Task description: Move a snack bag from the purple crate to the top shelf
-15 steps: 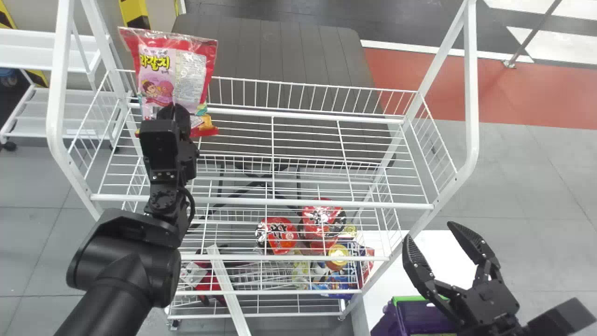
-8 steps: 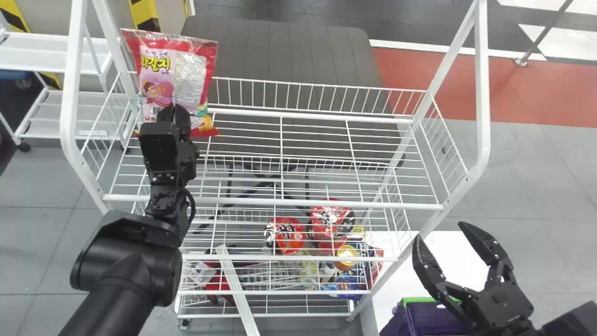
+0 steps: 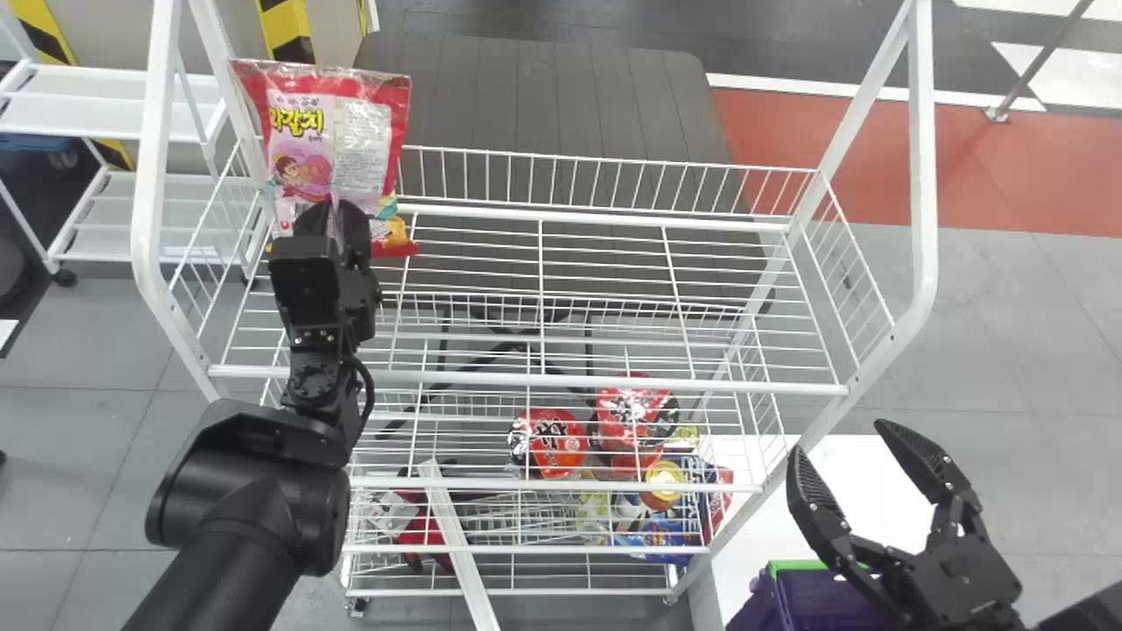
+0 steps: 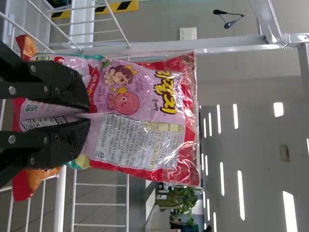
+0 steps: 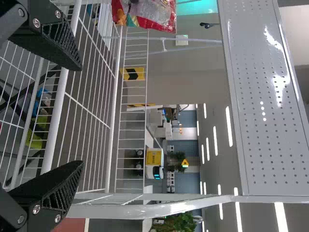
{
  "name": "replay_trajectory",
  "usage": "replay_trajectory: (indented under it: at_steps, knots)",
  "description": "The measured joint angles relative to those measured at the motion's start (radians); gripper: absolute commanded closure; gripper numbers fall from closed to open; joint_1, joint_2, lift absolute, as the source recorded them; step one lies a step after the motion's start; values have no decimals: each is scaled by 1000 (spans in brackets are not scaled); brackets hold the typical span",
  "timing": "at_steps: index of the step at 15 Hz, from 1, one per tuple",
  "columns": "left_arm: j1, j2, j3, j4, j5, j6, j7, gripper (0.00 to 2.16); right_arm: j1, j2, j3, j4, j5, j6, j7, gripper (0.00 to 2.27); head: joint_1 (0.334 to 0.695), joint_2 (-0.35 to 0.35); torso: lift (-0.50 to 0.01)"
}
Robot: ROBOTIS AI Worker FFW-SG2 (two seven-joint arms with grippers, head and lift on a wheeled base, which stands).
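Pressed together on the snack bag [image 3: 355,140] near its lower end, the left pincer [image 4: 88,115] holds it upright at the top shelf's [image 3: 526,379] ten-o'clock corner, probably to stand it there. The right pincer [image 3: 839,438] is spread at four o'clock, likely leaving that corner free.

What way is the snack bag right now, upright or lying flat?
Upright. The left gripper pinches the snack bag near its lower end, and its printed face rises from there at the top shelf's left end.
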Motion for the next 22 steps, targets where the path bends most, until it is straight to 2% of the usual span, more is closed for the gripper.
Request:
replay_trajectory:
  at_steps: [7,10,16,19,22]
  knots:
    - [39,0,0,-27,-1,-23,1,36,15,-2,0,-10,-1,-18,0,144,695,-116,0]
    - [100,3,1,-139,-12,21,0,29,20,-2,-1,-14,-3,-24,1,147,695,-123,0]
    - [368,33,24,-647,-43,335,-37,63,37,0,16,-81,-15,2,-6,147,695,-120,0]
    - [575,42,54,-905,-48,353,-85,63,55,4,29,-175,-18,105,-32,151,695,-106,0]
    - [772,103,26,-1102,-35,308,-80,63,56,5,62,-226,-12,167,-89,151,695,-110,0]
